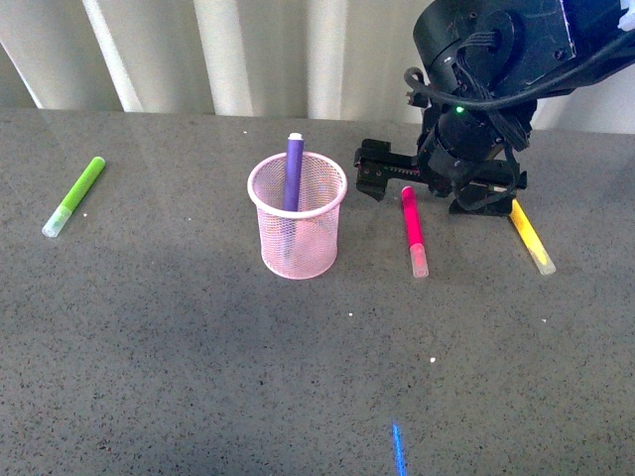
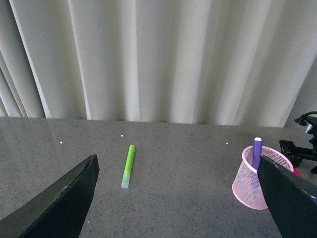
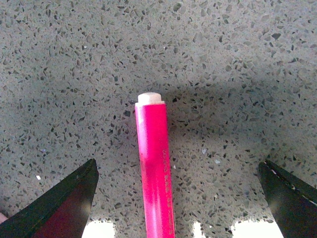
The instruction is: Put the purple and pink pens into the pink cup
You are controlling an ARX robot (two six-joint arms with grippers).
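The pink pen (image 1: 413,231) lies flat on the grey speckled tabletop (image 1: 198,347), just right of the pink cup (image 1: 297,230), with its clear cap toward the camera. The purple pen (image 1: 293,174) stands in the mesh cup, leaning on the far rim, its tip above the edge.

The right gripper (image 1: 427,183) hangs low over the far end of the pink pen. In the right wrist view its fingers are spread wide on either side of the barrel (image 3: 154,173) without touching it, gripping nothing. That view cuts off the pen's cap end.

A yellow marker (image 1: 531,236) lies just right of the gripper, its far end hidden behind the black fingers. A lime-green marker (image 1: 74,196) rests well apart at the far left.

The left gripper (image 2: 177,159) appears only in its own wrist view, fingers wide apart and empty, facing the green marker (image 2: 128,166) and the cup (image 2: 257,178).

A pale pleated curtain (image 1: 248,50) closes off the back, and a short blue streak of light (image 1: 398,451) marks the near tabletop.
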